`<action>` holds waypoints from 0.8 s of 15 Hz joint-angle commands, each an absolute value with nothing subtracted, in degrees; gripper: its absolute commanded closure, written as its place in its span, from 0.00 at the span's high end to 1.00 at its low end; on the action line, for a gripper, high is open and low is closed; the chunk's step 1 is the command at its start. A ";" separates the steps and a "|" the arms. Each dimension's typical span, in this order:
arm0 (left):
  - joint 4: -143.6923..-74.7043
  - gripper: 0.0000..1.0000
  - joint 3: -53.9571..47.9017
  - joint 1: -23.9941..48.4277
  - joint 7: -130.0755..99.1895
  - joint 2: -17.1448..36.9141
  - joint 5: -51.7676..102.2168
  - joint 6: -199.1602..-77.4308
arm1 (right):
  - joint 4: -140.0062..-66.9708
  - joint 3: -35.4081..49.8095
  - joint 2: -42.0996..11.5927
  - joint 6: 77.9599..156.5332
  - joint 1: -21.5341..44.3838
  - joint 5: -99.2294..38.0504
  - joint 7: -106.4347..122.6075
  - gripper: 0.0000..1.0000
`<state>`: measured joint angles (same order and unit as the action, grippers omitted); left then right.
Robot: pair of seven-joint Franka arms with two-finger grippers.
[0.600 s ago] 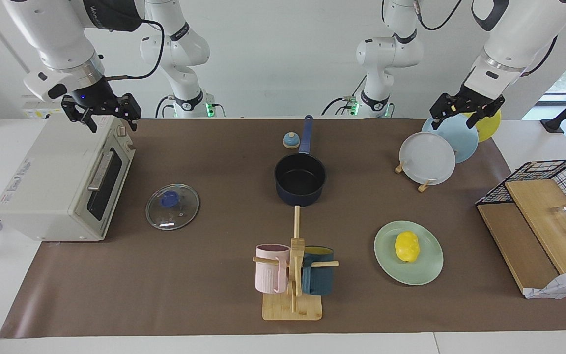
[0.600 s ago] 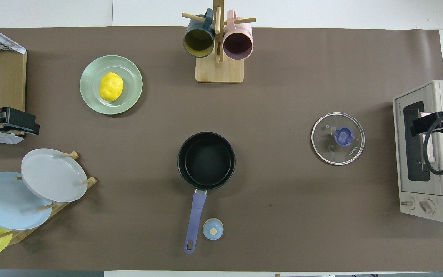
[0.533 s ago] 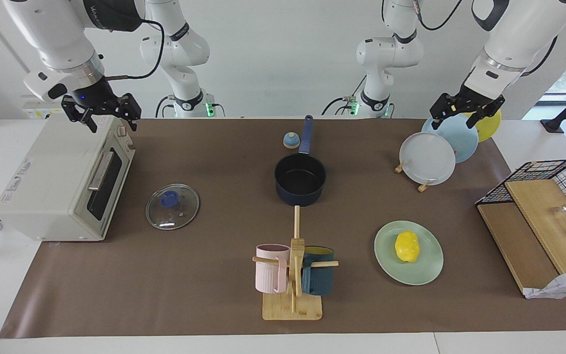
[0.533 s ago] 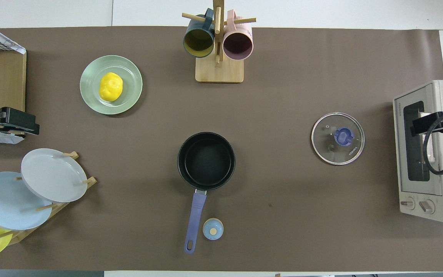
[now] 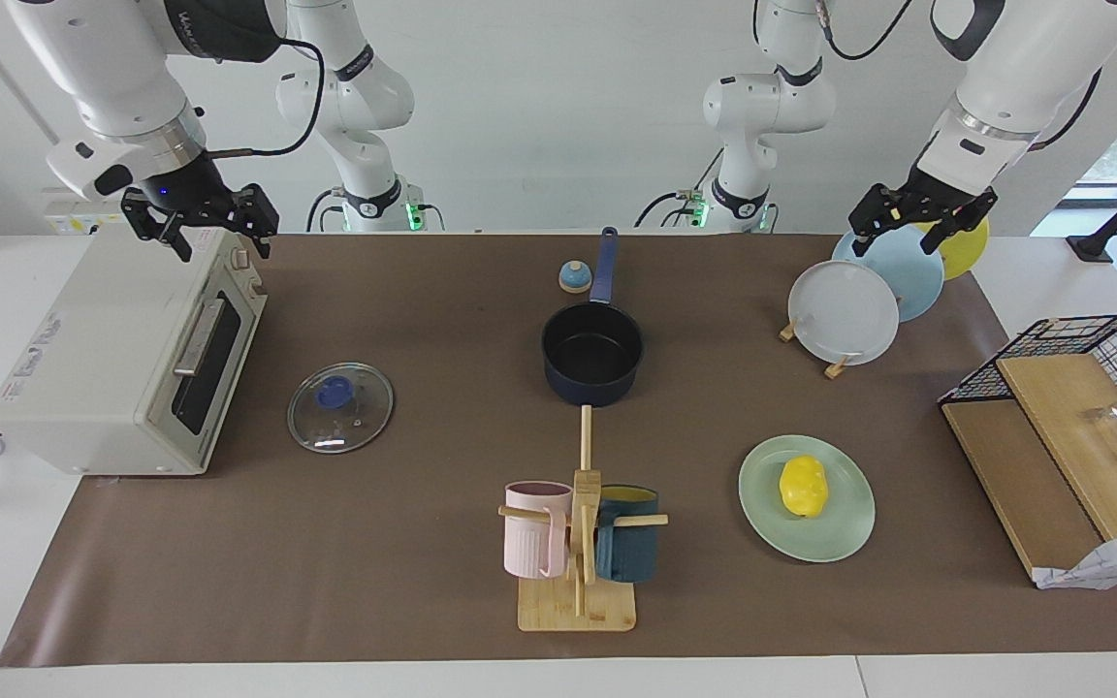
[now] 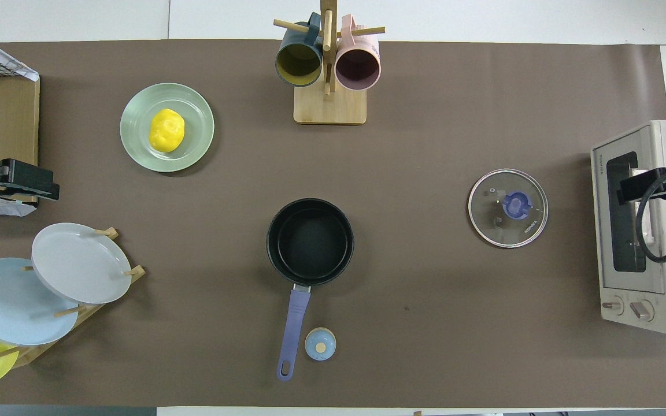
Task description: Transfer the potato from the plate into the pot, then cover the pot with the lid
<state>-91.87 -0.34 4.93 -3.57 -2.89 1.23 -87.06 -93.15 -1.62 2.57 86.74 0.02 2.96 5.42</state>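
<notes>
While both arms hang raised, the potato (image 5: pixel 803 486) lies on the plate (image 5: pixel 849 528).
The pot (image 5: pixel 592 354) sits uncovered midway between the grippers; the lid (image 5: pixel 340 407) lies flat nearer the right gripper (image 5: pixel 198 225) above the oven (image 5: pixel 122 359), the plate nearer the left gripper (image 5: pixel 919 221); both are spread wide, empty.

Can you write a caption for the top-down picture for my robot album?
Yellow potato waits on the green plate, pot empty, glass lid lying on the table.

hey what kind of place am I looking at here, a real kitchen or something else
Most likely a robot lab's mock kitchen bench, not a real kitchen: a toaster oven, a mug tree and a rack of plates sit on a brown mat, with robot arms mounted along one edge.
</notes>
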 commanded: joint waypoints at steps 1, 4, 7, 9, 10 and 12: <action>-91.93 1.00 -0.35 5.27 -2.73 -2.47 1.49 -89.29 | -93.60 -1.14 3.25 86.04 -0.97 1.85 5.54 1.00; -91.15 1.00 -0.61 5.45 -0.89 1.48 2.11 -91.14 | -93.60 -1.14 3.25 86.04 -0.97 1.85 5.54 1.00; -90.26 1.00 -0.97 6.50 -0.62 5.88 2.90 -95.35 | -93.60 -1.14 3.25 86.04 -0.97 1.85 5.54 1.00; -88.43 1.00 -1.05 7.12 -0.53 10.17 2.90 -96.76 | -93.60 -1.14 3.25 86.04 -0.97 1.85 5.54 1.00; -86.42 1.00 -1.05 7.21 0.26 12.89 2.81 -97.29 | -93.60 -1.14 3.25 86.04 -0.97 1.85 5.54 1.00; -85.25 1.00 -1.05 7.21 3.41 15.90 2.81 -99.57 | -93.60 -1.14 3.25 86.04 -0.97 1.85 5.54 1.00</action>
